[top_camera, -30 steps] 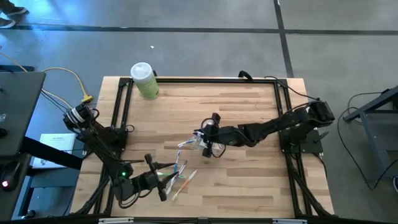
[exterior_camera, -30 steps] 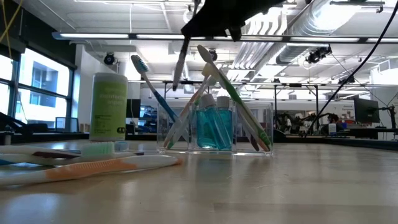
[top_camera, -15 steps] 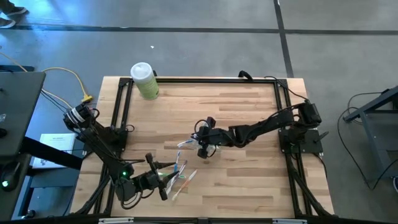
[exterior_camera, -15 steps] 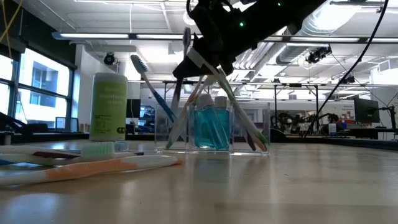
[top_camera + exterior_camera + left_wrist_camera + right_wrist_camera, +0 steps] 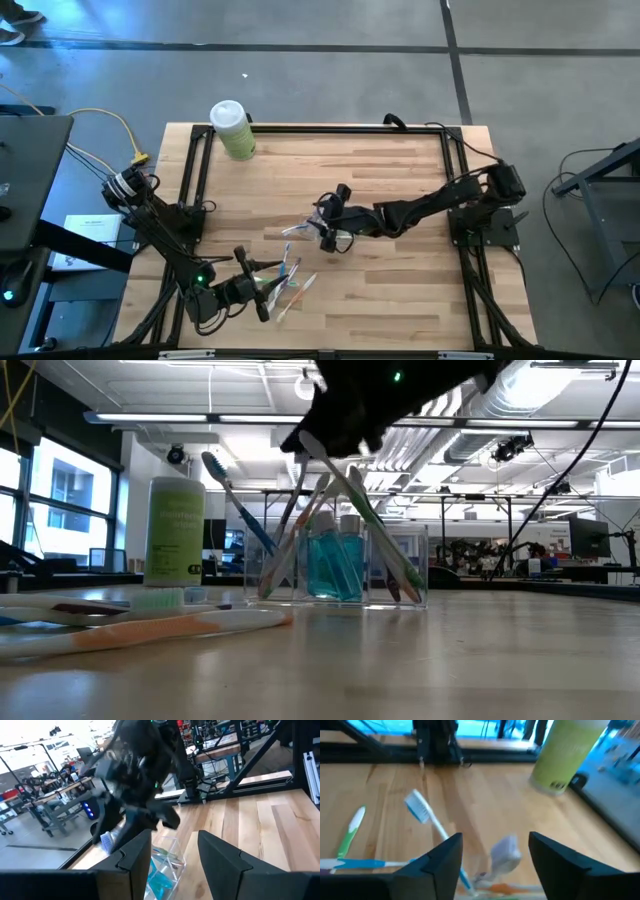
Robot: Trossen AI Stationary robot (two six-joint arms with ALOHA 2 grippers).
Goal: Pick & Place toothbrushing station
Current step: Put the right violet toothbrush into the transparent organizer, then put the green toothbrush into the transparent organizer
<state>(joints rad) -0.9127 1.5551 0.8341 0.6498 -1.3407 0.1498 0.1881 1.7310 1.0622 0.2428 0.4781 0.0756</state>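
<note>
High view straight down over the table (image 5: 400, 170), low view level, close to the clear cup (image 5: 345, 565), wrist views both facing that cup

My right gripper (image 5: 345, 420) blurs & is cut off by low view's top; clear cup (image 5: 322, 232) too small overhead.

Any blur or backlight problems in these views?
Low view: right pincer is a backlit silhouette against ceiling lights; foreground toothbrush is soft. Left wrist view: the right arm is motion-blurred. Right wrist view: pale-green bottle is out of focus.
</note>
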